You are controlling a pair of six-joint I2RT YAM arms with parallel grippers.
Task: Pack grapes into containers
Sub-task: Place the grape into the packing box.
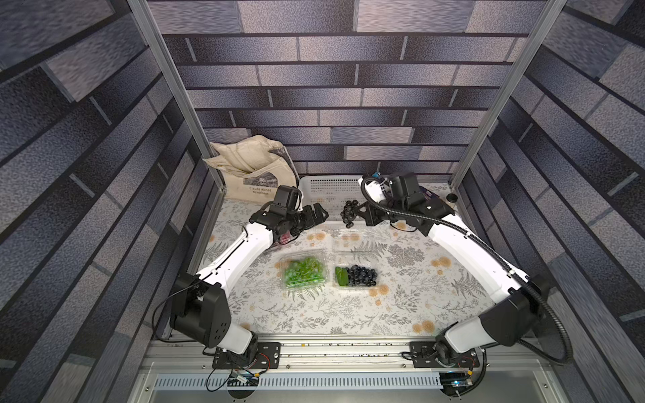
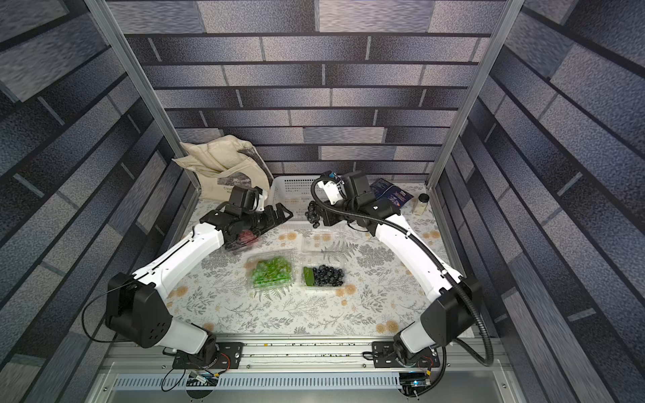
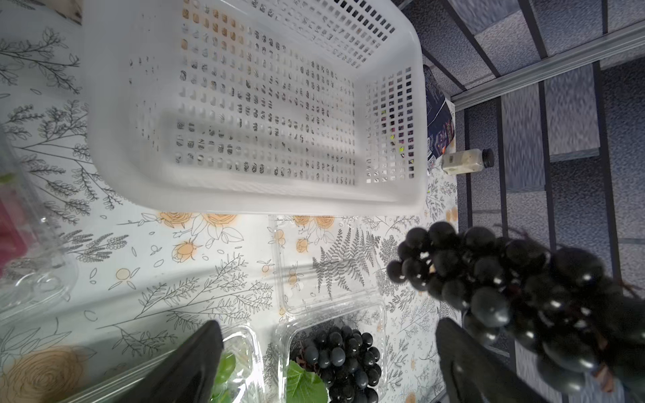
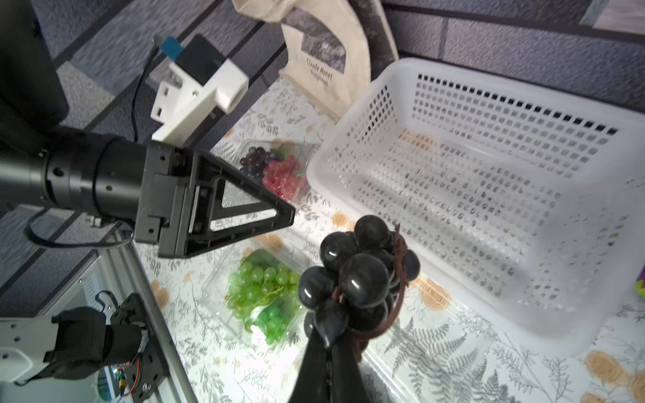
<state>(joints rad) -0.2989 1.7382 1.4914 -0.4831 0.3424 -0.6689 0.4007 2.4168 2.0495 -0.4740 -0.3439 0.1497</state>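
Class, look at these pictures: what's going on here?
The right gripper holds a dark purple-black bunch of plastic grapes in its jaws, in the air close to the white perforated plastic basket. The left gripper hangs nearby, jaws open and empty. On the table sit three clear plastic clamshell boxes: the green-grape box, the black-grape box with its lid open and a green leaf inside, and the red-and-purple-grape box under the left arm.
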